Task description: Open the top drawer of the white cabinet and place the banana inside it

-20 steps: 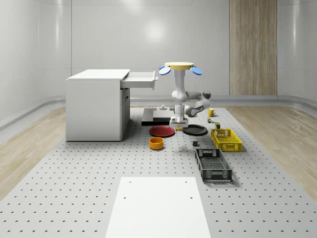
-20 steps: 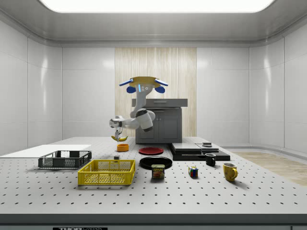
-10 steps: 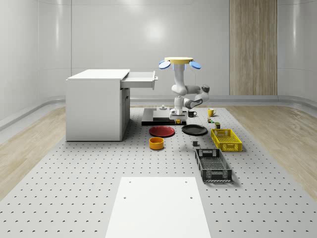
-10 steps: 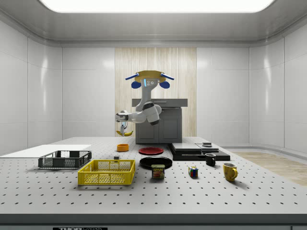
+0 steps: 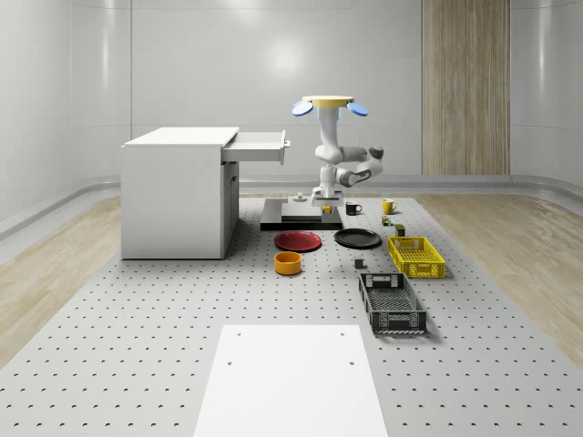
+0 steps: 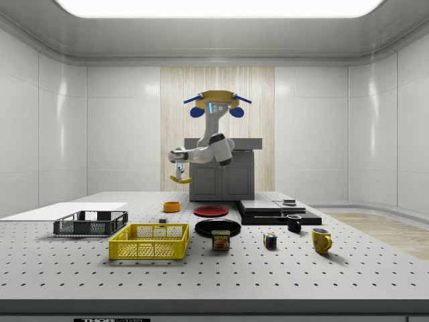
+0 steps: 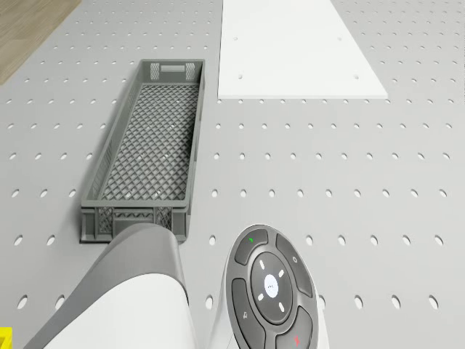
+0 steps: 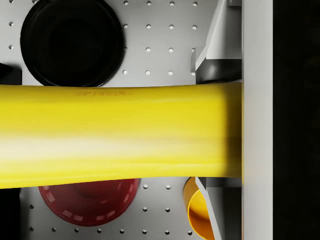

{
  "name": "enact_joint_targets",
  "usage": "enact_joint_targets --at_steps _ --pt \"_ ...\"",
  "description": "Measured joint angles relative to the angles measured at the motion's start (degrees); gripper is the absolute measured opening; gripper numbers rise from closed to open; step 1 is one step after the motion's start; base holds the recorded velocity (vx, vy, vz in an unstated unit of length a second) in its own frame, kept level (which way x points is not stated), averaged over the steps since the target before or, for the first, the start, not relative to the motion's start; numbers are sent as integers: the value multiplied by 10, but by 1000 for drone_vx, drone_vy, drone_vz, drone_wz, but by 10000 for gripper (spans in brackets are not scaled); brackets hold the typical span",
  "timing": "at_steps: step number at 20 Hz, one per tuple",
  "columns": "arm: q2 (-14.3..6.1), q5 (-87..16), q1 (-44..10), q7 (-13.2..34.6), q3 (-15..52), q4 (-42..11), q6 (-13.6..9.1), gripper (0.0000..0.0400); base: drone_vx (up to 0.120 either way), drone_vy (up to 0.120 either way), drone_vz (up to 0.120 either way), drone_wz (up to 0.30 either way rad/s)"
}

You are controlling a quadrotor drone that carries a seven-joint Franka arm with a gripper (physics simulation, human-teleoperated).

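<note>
Gripper (image 6: 179,168) clamped on banana (image 6: 179,179), airborne

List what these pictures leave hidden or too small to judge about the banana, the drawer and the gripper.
- Banana: both ends are cut off in the wrist view.
- Top drawer: pulled out, but its inside is hidden by its own wall in the whole-scene view.
- Gripper: too small in the side view to judge the finger contact.

pale panelled walls (image 5: 182,55), wood-slat panel (image 5: 465,86), bright ceiling light (image 6: 214,7)
</note>
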Motion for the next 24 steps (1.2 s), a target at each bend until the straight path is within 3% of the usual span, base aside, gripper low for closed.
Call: enact_joint_targets --at_steps 24 --pt "0 0 0 0 0 0 0 192 -120 0 120 0"
